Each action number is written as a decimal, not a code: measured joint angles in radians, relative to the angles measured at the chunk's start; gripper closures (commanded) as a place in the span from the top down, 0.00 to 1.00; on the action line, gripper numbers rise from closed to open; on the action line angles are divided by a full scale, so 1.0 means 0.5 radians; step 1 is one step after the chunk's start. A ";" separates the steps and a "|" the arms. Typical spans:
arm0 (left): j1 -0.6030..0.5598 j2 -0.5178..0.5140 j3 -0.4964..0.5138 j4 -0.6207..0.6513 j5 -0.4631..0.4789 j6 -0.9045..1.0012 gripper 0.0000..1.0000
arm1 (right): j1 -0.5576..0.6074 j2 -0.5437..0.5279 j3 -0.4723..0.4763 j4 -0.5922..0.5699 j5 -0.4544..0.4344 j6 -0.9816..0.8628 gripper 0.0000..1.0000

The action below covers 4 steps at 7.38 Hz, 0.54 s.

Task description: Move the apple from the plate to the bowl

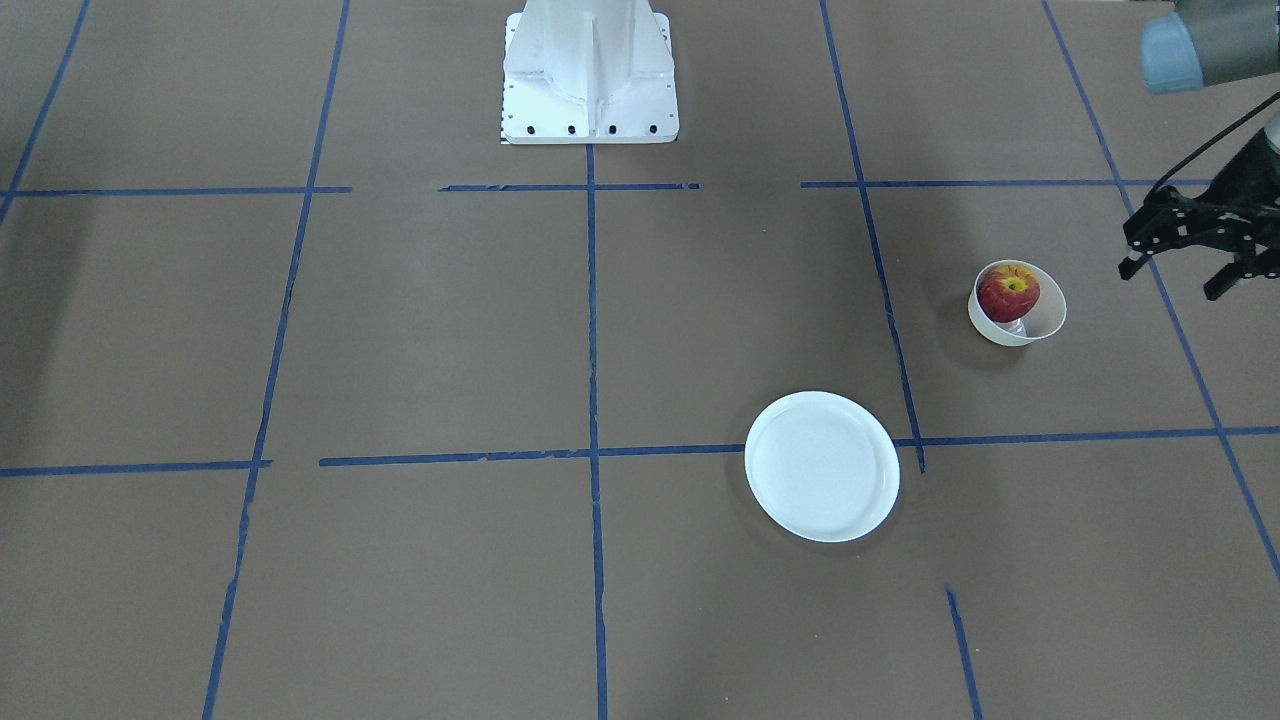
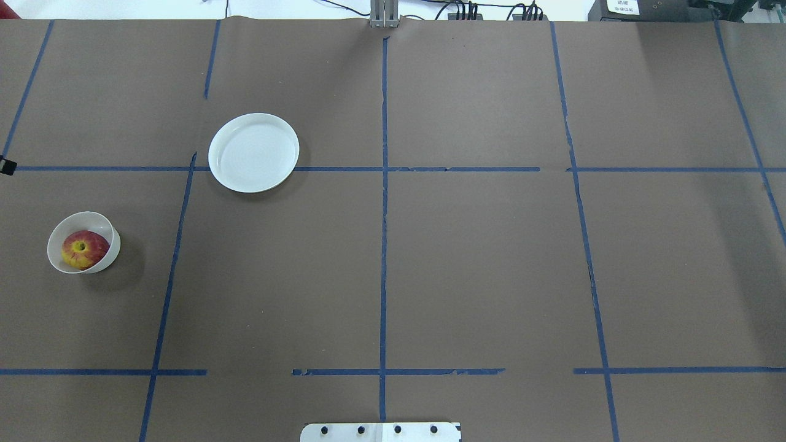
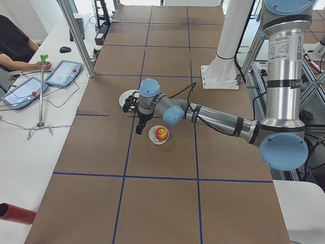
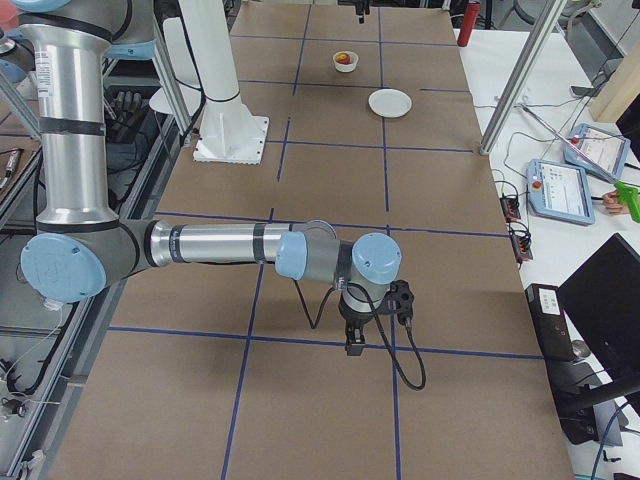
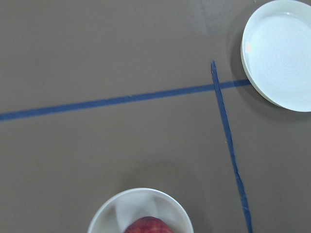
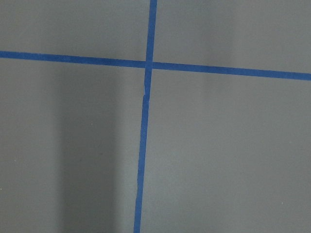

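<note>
Brown worktop (image 2: 491, 276): apple (image 2: 85, 249) in bowl (image 2: 115, 244), plate (image 2: 253, 152) bare; left hand (image 1: 1172, 280) near bowl, spread apart, empty; right hand (image 4: 352, 343) far off, empty too, cannot tell if open or closed; move looks done, nothing left

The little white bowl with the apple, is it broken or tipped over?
Nothing stands out. The small deep cream-white bowl stands whole on the brown table, the small red apple inside it, off centre. The flat white plate is bare; nothing has spilled.

Silver arm tubes (image 3: 282, 86), pale-blue joint caps (image 3: 283, 151) — black jaws, white pedestal (image 1: 590, 70).
</note>
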 measured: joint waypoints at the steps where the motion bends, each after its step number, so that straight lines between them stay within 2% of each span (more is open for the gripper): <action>1: -0.108 -0.054 0.039 0.143 0.003 0.176 1.00 | 0.000 0.000 0.000 0.000 0.000 0.000 1.00; 4: -0.404 -0.020 0.253 0.284 -0.019 0.431 1.00 | 0.000 0.000 0.000 0.000 0.000 0.000 1.00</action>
